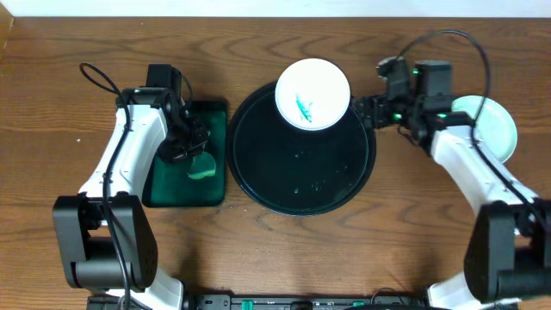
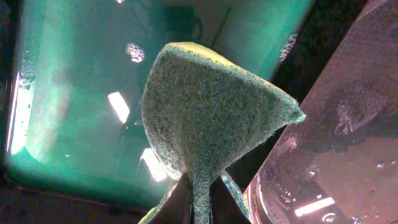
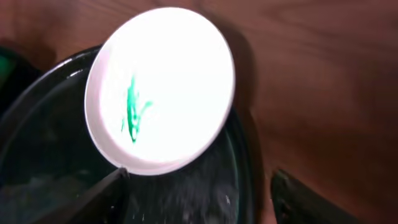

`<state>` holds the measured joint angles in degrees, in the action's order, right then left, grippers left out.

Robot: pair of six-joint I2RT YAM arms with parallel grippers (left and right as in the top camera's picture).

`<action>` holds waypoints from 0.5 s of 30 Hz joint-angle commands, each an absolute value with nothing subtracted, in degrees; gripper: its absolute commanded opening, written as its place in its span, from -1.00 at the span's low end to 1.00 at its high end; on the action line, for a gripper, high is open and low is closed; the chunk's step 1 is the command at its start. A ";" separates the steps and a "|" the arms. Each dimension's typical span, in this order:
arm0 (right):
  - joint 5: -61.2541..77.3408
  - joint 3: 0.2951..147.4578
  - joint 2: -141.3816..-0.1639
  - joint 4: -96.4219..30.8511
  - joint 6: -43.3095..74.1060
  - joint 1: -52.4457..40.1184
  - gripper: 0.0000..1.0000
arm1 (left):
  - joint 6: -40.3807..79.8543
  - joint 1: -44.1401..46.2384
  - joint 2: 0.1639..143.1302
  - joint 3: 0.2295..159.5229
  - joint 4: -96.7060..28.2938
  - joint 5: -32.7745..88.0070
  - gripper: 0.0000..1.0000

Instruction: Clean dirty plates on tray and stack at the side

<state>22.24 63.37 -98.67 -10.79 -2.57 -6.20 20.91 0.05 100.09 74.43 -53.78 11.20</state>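
Observation:
A white plate smeared with green paint lies on the far edge of the round black tray. My right gripper is open just right of it. In the right wrist view the plate fills the upper left, the gripper straddles the tray rim, and its left finger is still clear of the plate's edge. My left gripper is shut on a green sponge, which also shows in the left wrist view. A pale mint plate lies on the table at right, partly hidden by the right arm.
A rectangular dark green tray lies left of the black tray, under the sponge; its wet bottom shows in the left wrist view. Brown wood-grain tabletop surrounds everything.

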 commanded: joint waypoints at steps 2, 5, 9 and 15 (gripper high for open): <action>20.78 65.93 -106.10 -8.27 -1.30 -7.51 0.43 | 20.05 -0.10 99.96 74.13 -53.91 10.63 -0.85; 21.21 67.48 -111.13 -4.99 -1.32 -8.05 0.50 | 19.88 -0.08 99.96 74.13 -53.91 10.63 -0.85; 21.26 68.64 -115.59 0.73 -1.23 -8.29 0.60 | 18.85 -0.08 99.96 74.11 -53.95 10.63 -0.85; 20.75 68.66 -118.76 10.00 0.40 -9.58 0.55 | 18.85 -0.08 99.96 74.11 -53.93 10.63 -0.85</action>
<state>20.86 67.11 -117.67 8.08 -0.84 -8.03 19.79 0.05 100.09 74.43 -53.76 11.20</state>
